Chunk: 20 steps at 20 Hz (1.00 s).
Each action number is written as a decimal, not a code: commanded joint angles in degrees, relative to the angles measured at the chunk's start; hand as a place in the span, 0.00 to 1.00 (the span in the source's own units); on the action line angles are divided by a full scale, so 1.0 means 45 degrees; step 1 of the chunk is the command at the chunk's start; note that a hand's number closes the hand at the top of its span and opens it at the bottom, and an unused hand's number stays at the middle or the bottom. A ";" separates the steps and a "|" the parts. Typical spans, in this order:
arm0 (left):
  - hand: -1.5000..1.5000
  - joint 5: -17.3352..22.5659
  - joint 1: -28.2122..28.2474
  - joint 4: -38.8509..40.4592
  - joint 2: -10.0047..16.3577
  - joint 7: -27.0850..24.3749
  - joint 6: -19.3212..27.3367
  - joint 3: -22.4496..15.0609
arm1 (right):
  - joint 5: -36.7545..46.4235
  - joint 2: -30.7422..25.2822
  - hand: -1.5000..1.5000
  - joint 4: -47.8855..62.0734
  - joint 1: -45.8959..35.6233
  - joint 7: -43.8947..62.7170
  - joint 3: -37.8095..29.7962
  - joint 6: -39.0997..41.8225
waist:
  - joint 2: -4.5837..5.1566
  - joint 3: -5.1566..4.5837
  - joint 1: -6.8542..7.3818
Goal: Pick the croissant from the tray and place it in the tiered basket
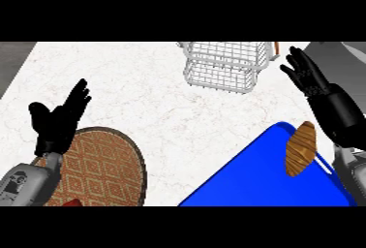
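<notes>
A golden-brown croissant (300, 148) lies on the blue tray (250, 181) at the lower right, near the tray's right side. The white wire tiered basket (225, 63) stands at the back of the counter, right of centre. My right hand (307, 72) is open, fingers straight, raised beyond the tray's far corner and just right of the basket; its forearm runs down past the croissant's right side. My left hand (58, 118) is open, fingers up, resting at the left above a round mat.
A round brown patterned mat (100, 167) with a dark rim lies at the lower left, and a small red thing (69, 203) shows at its lower edge. The white marble counter (178, 111) stretches between the mat, tray and basket.
</notes>
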 commanded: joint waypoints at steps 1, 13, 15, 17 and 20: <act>0.50 -0.0610 0.0690 0.0330 -0.0982 -0.0207 0.0966 -0.0448 | 0.0638 0.0227 1.00 -0.0606 0.0977 -0.0399 -0.0714 -0.1378 | -0.0365 0.0053 -0.0531; 0.50 -0.0248 0.3702 0.0446 -0.1139 -0.1247 0.1631 0.0098 | -0.0590 0.4890 0.00 -0.1439 0.4290 -0.3544 -0.8790 -1.0291 | -0.0779 0.0146 -0.1892; 0.50 -0.0464 0.3779 0.0314 -0.1464 -0.1551 0.1673 -0.0249 | -0.0855 0.6525 0.00 -0.2914 0.5636 -0.5401 -0.8393 -0.9492 | -0.0636 0.0113 -0.1536; 0.50 -0.0933 0.4058 0.0129 -0.1851 -0.1911 0.1948 -0.0751 | -0.1462 0.6589 0.00 -0.4186 0.7741 -0.5816 -0.7649 -0.8837 | -0.0528 0.0084 -0.1166; 0.50 -0.1008 0.4356 0.0035 -0.1807 -0.2301 0.1825 -0.0787 | -0.0296 0.6642 0.00 -0.4498 1.0341 -0.4596 -0.5599 -0.8766 | -0.0439 0.0034 -0.0899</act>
